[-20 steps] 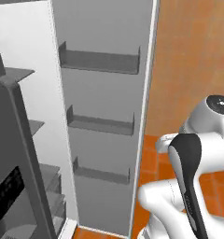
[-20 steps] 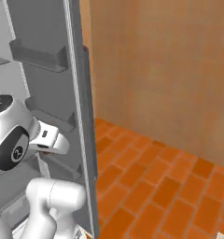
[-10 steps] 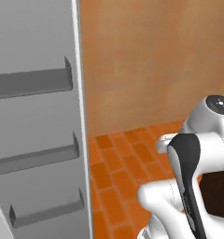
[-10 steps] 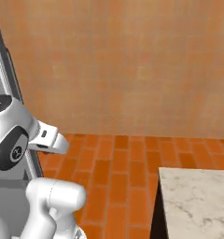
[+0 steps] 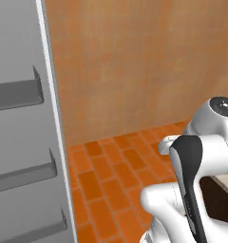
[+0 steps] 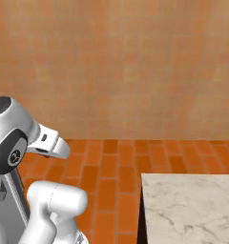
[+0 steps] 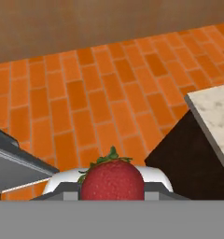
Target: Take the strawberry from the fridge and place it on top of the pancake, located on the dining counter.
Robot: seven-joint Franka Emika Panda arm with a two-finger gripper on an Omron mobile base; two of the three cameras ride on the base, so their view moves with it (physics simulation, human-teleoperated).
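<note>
The strawberry [image 7: 112,180] sits low in the hand view, pinched at its broad middle by the gripper [image 7: 112,186] – light, soft and easily bruised, I judge, so a gentle squeeze on the flanks suits it – with the dining counter [image 7: 215,122] corner near

red strawberry [image 7: 112,180], grey fridge [image 5: 21,142], beige marbled dining counter [image 6: 192,209], orange brick floor [image 6: 116,167].

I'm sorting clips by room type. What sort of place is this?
Most likely a kitchen: an open fridge door with shelves, a marble-patterned dining counter, a brick-tile floor, and a strawberry in the gripper.
</note>
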